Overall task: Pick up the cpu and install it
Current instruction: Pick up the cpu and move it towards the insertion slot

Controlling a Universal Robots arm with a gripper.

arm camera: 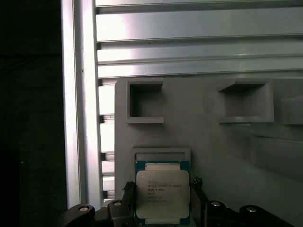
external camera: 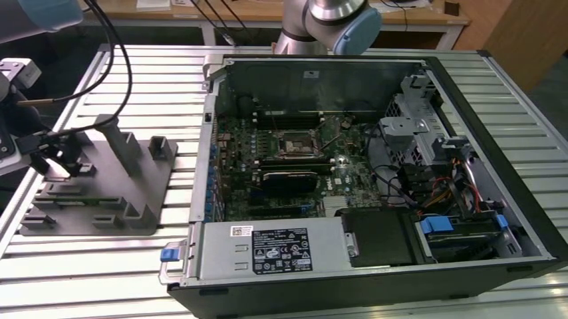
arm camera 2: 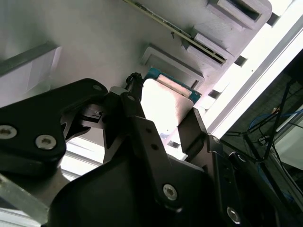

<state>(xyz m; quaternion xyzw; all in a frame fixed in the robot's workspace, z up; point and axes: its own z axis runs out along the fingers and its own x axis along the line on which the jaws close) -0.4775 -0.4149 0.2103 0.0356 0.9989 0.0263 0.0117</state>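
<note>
Where the grey tray (arm camera: 213, 142) has its shallow pockets, the cpu (arm camera: 163, 196) is seen lying flat, metal plate up, over a pocket close to the tray's edge. It is pinched by the gripper (arm camera 2: 163, 108), whose two black fingers (arm camera 2: 191, 130) are pressed against opposite side edges of the chip. Whether the chip is seated in the pocket or raised off it cannot be told.

The chip is judged to be light, thin and stiff, with a smooth plate that could slip and an underside that is probably delicate. The side edges are judged the right place for a hold.

In the first wrist view the plate is shown square-on, with a blue-green rim at one edge and more pockets beyond. In the second wrist view the plate appears as a bright white patch, but both fingers are shown along their length. In the exterior view the arm's end is seen over the tray at the exterior view's left, well apart from the open computer case (external camera: 373, 166), where the socket (external camera: 293, 143) sits on the green motherboard (external camera: 346, 176).
</note>
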